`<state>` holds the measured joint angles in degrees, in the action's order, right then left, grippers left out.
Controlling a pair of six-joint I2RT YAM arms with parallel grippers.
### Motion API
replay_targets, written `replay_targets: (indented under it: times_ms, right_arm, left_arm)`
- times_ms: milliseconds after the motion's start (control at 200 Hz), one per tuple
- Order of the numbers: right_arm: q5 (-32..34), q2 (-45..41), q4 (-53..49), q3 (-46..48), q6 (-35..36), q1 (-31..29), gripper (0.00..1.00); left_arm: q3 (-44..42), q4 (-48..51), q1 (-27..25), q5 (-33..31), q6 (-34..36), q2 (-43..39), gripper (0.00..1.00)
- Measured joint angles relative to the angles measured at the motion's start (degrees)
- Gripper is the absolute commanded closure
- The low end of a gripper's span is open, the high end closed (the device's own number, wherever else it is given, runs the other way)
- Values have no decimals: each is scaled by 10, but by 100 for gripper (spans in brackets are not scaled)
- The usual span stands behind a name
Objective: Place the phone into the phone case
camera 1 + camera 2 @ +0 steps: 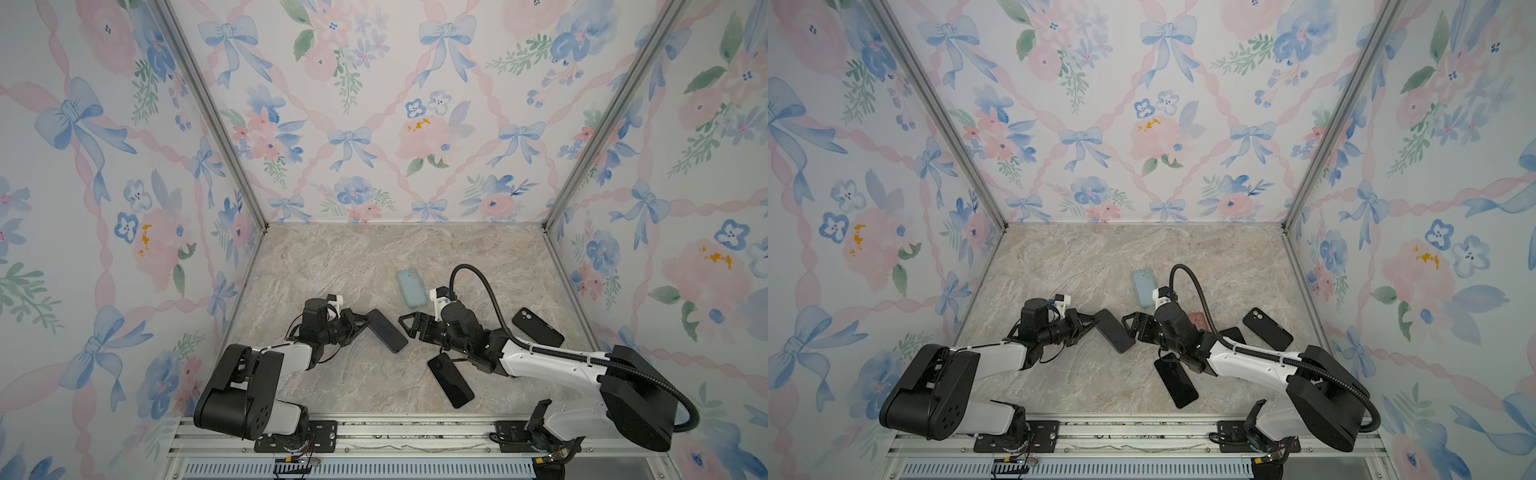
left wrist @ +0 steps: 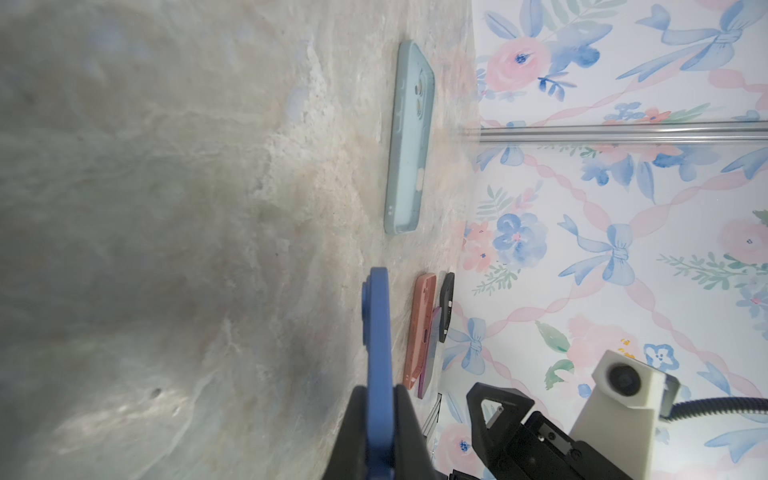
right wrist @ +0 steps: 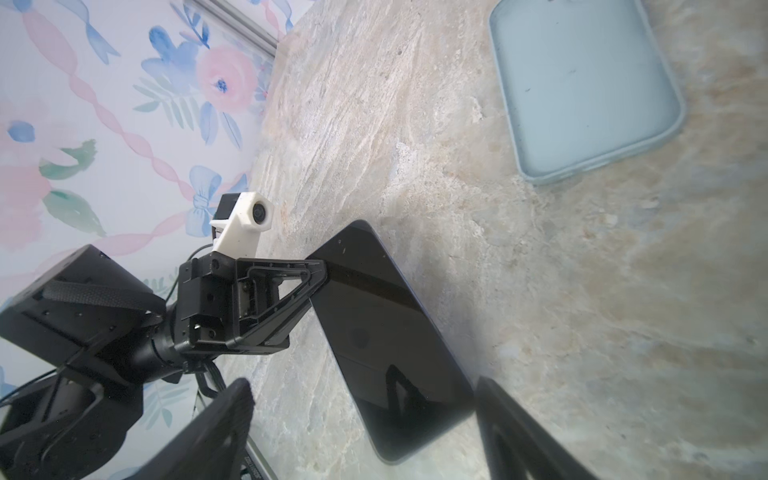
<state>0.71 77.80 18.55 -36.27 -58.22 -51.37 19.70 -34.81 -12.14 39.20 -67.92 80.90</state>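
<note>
Phone (image 1: 387,331) clamped by one end in left hand (image 1: 364,322), just short of pale blue case (image 1: 412,287). Right hand (image 1: 405,326) spread apart, same side of case. Risk: thin end-grip could let it pivot or slip during seating.

Both arms pair white moulded link shells with bulky, rounded black joint housings. The left arm (image 1: 286,355) has a cluster of small holes in its black shoulder housing (image 1: 232,399) and thin black wires (image 3: 208,378) at the wrist. The right arm (image 1: 552,363) carries a black ribbed cable conduit (image 1: 478,282) along its shell. Each wrist bears a white angular camera mount (image 3: 243,226) with a round dark lens. The left gripper (image 1: 368,322) and right gripper (image 1: 405,326) have black, triangular open-frame jaws. Screws dot the black base plates (image 1: 322,432).
</note>
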Motion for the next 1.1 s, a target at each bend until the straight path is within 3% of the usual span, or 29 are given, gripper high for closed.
replay_targets:
  times_ms: [335,620,885,1100]
  right_arm:
    - [11,-34,146,113,-141,43,15]
    - [-5,24,312,158,-234,69,31]
    - [-21,134,471,158,-273,72,59]
    - [-17,163,551,169,-287,72,63]
  left_arm:
    - [35,-128,-37,-14,-89,59,100]
    - [59,-209,-61,-26,-140,101,100]
    - [71,-260,-76,-34,-172,120,100]
    - [71,-276,-81,-35,-183,126,100]
